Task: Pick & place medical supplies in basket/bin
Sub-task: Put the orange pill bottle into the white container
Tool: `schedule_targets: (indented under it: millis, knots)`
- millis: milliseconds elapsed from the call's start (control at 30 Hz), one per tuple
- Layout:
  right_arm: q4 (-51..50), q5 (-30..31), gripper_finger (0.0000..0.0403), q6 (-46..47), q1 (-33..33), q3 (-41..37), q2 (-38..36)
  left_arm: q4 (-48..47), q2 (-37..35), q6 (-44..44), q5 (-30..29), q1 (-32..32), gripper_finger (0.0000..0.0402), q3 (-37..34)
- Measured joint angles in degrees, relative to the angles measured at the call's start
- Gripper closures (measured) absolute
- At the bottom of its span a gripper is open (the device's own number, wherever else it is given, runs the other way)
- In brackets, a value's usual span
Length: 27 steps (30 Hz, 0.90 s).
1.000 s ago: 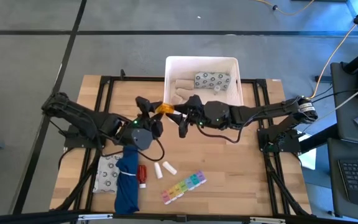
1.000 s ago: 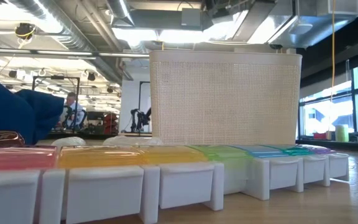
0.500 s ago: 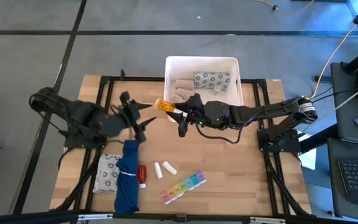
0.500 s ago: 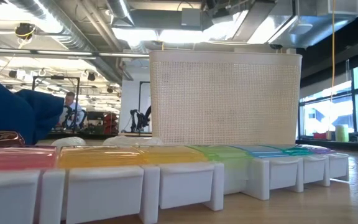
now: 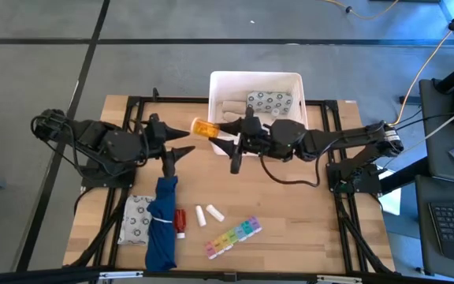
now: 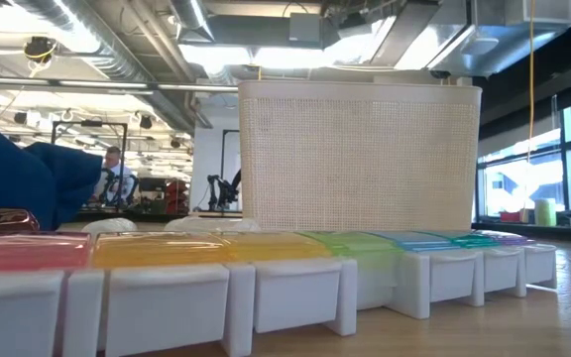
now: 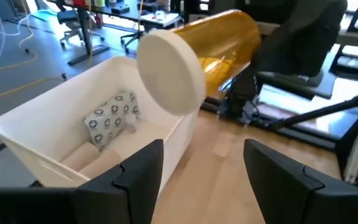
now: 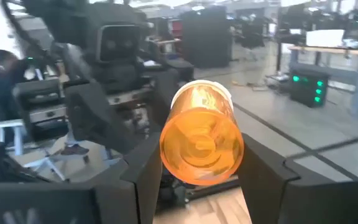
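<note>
An orange pill bottle [image 5: 204, 128] with a white cap [image 7: 169, 71] hangs in the air by the near left corner of the white bin [image 5: 296, 88]. My right gripper [image 5: 222, 139] is shut on it. My left gripper [image 5: 181, 140] stands open to the bottle's left, apart from it, with nothing between its fingers [image 7: 143, 167]. In the bin lie a grey-patterned packet [image 5: 268, 101] and white gauze rolls [image 5: 231, 110]. On the table near its front lie a rainbow pill organizer [image 5: 233, 237], two white rolls [image 5: 208, 214], a red tube [image 5: 180, 222] and another packet [image 5: 138, 222]. My right gripper pinches the orange bottle between its two fingers [image 8: 143, 177], one on each side of the barrel near the bottom end [image 8: 201, 146]. The fingers come level from the table's right and lie along the bottle. The bottle is lifted clear, roughly level, its cap end toward my left arm.
A blue cloth bundle [image 5: 162, 225] lies at the front left, partly over the packet. In the low view the pill organizer [image 6: 266, 268] fills the foreground with the bin's wall [image 6: 360, 159] behind it. Black frame rails [image 5: 132, 118] run along the table's sides.
My left gripper has drawn back from the bottle toward the table's left edge, rising and rolling about its own axis. My right gripper has lifted the bottle a little and carried it slightly toward the bin, still shut on it.
</note>
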Motion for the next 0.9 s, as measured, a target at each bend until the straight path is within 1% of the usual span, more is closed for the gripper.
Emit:
schedule_targets:
  millis: [67, 133, 200, 267, 400, 500, 667, 900]
  knots:
    - [0.5, -1.8, 0.0228, -0.5, -0.1, 0.2, 0.0, 1.0, 0.0, -0.3, 0.7, 0.0, 0.0185, 0.0]
    - [1.2, -3.3, 0.0228, -0.7, -0.1, 0.2, 0.0, 2.1, 0.0, -0.7, 3.1, 0.0, 0.0184, 0.0]
    - [1.6, -3.5, 0.0228, -1.2, -0.1, 0.2, 0.0, 3.3, 0.0, -1.3, 6.1, 0.2, 0.0178, 0.0]
    - [1.7, -3.6, 0.0228, -1.2, 0.0, 0.2, 0.0, 5.4, 0.4, -1.3, 7.9, 0.2, 0.0167, 0.0]
    - [2.8, -5.5, 0.0228, -1.0, 0.0, 0.2, 0.0, 8.3, 1.1, -0.6, 7.8, 0.2, 0.0138, -0.1]
    - [5.3, -7.1, 0.0228, -1.1, 0.0, 0.2, 0.0, 9.3, 1.5, -1.6, 6.0, 0.2, 0.0124, 0.0]
    - [6.6, -11.0, 0.0228, -1.2, 0.1, 0.2, 0.0, 11.1, 1.6, -6.1, 5.6, 0.2, 0.0122, 0.0]
    - [6.4, -11.0, 0.0228, -1.5, 0.2, 0.2, 0.0, 12.2, 1.6, -12.5, 5.9, 0.2, 0.0121, 0.0]
